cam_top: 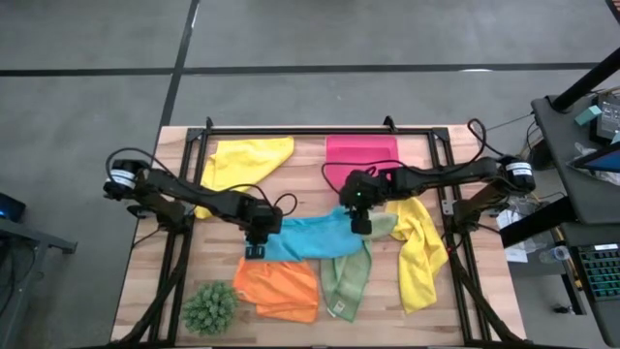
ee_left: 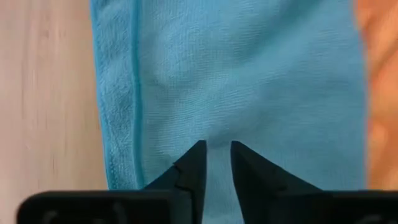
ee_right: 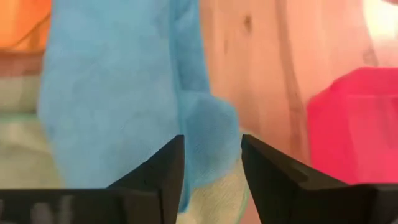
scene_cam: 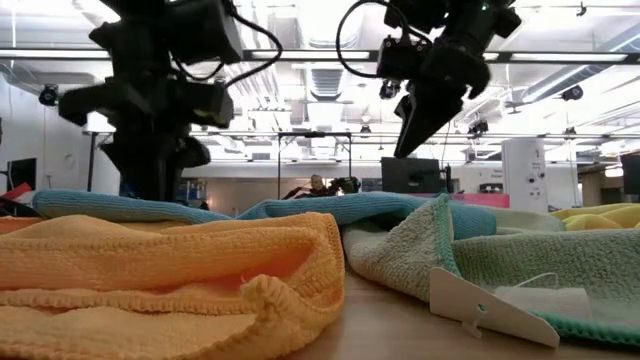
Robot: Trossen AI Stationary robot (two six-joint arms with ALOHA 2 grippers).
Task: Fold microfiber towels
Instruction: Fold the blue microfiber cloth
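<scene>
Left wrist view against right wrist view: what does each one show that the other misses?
Only the left wrist view shows the left pincer, its fingers a narrow gap apart over flat cloth, and the towel's stitched hem beside bare table.

Only the right wrist view shows the right pincer, fingers wider apart with nothing between them, the pink tray, and a strip of the sage green towel under a bunched blue edge.

Both show the turquoise towel filling most of the picture, a sliver of the orange towel, and light wood.
</scene>
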